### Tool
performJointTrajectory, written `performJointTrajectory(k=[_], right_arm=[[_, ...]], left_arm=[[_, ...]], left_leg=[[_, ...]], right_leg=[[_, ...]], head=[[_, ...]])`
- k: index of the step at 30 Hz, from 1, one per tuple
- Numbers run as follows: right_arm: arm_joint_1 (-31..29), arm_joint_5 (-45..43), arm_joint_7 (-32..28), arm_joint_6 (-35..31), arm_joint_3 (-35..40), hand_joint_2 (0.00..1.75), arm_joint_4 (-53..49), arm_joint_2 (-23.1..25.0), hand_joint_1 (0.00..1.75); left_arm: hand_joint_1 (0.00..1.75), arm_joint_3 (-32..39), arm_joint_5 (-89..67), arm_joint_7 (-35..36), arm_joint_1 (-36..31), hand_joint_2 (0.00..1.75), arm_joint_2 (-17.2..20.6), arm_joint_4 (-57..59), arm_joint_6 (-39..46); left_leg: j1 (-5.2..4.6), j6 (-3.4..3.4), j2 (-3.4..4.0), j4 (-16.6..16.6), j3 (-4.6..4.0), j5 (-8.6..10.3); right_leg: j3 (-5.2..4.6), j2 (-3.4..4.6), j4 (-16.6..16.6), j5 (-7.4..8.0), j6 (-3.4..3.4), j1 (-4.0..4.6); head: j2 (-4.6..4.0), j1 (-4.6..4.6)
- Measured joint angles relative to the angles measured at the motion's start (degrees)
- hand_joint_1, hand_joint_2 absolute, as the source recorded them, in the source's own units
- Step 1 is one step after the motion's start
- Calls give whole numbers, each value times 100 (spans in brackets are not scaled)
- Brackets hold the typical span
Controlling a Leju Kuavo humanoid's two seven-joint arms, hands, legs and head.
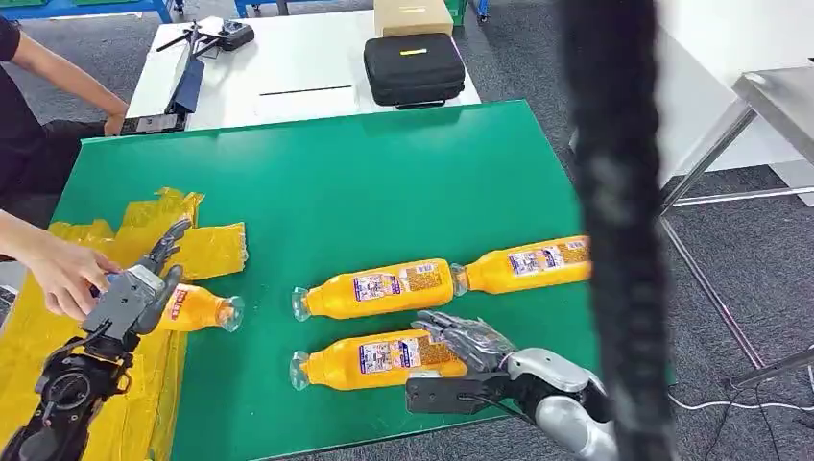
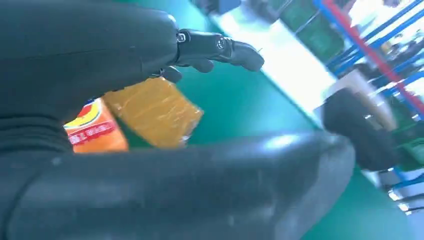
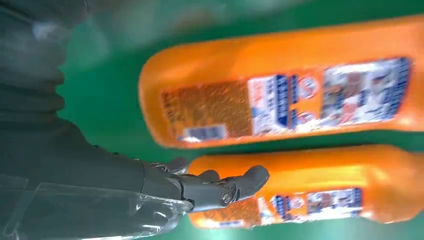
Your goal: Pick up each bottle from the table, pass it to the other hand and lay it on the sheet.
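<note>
Four orange bottles are seen lying on their sides on the green counter (image 1: 384,163). The near bottle (image 1: 379,358) lies at 6 o'clock of the counter, cap toward 9 o'clock. The middle bottle (image 1: 384,288) lies just beyond it, parallel and apart. A third bottle (image 1: 526,265) lies at 3 o'clock of the middle one, its cap close to that bottle's base.

The right hand (image 1: 472,343) is placed at the base end of the near bottle, its fingers (image 3: 225,186) laid over the bottle's body. The bottle is not clasped; the fingers appear loosely curved rather than clenched.

The fourth bottle (image 1: 197,308) lies beneath the left hand (image 1: 134,293) at 9 o'clock of the counter, its cap pointing toward 3 o'clock, at the edge of the yellow sheet (image 1: 206,248). The sheet is crumpled and spreads over the counter's 8 o'clock corner. A person's hand (image 1: 67,274) is seen at the base end of the fourth bottle, beside the left hand.

Beyond the counter, at 12 o'clock, a black case (image 1: 413,67) is noted on a white table (image 1: 288,58).
</note>
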Motion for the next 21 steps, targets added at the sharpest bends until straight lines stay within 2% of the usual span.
performJointTrajectory(k=[10, 16, 20, 21], right_arm=[[78, 746, 243, -177, 57, 175, 276, 310, 0], [15, 2163, 675, -509, 190, 175, 970, 705, 0], [-24, 2527, 730, -573, 212, 175, 1305, 901, 0], [-45, 2586, 730, -529, 212, 175, 1368, 938, 113]], left_arm=[[0, 131, 98, 96, 326, 0, -85, -655, 11], [0, 159, 253, 146, 417, 0, -205, -972, -22], [0, 159, 295, 164, 464, 0, -258, -1147, -31], [0, 162, 330, 170, 469, 0, -273, -1176, -37]], left_leg=[[0, 0, -1, 0, 0, 0], [0, 0, -1, 0, 0, 0], [0, 0, 1, 0, 1, 0], [0, 0, 4, 0, 3, 0]], right_leg=[[0, 0, 0, 0, 0, 0], [0, 0, 0, 0, 0, 0], [0, 0, 0, 0, 0, 0], [1, 2, 0, 0, 0, 0]], head=[[0, 2], [0, 2], [0, 2], [0, 2]])
